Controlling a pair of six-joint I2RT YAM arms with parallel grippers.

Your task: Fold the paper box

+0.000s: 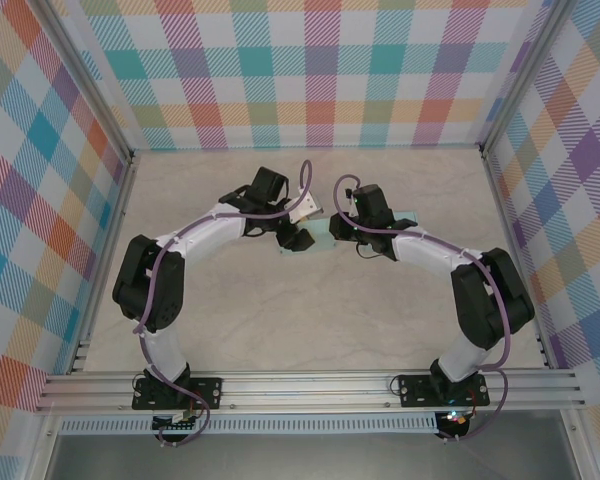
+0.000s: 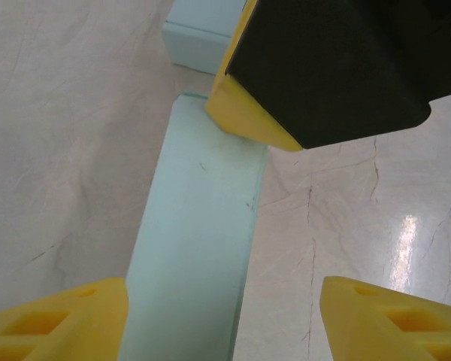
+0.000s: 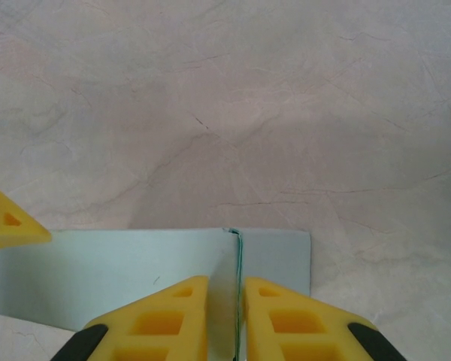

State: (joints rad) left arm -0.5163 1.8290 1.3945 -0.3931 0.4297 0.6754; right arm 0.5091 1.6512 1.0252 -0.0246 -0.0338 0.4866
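Note:
The paper box point(image 1: 323, 240) is a pale teal piece of card lying at the middle of the table, between the two grippers. In the right wrist view my right gripper point(image 3: 225, 286) is shut on a thin upright fold of the paper box point(image 3: 120, 267), which otherwise lies flat. My left gripper point(image 2: 224, 295) is open over a long teal panel of the box point(image 2: 199, 248), which lies closer to its left finger point(image 2: 68, 320). A yellow fingertip of the right gripper point(image 2: 248, 120) touches that panel's far end. In the top view the left gripper point(image 1: 302, 237) and right gripper point(image 1: 344, 228) stand close together.
The table point(image 1: 300, 320) is a pale marble-look surface with free room around the box. Plaid walls point(image 1: 310, 70) close in the back and both sides. An aluminium rail point(image 1: 310, 385) with the arm bases runs along the near edge.

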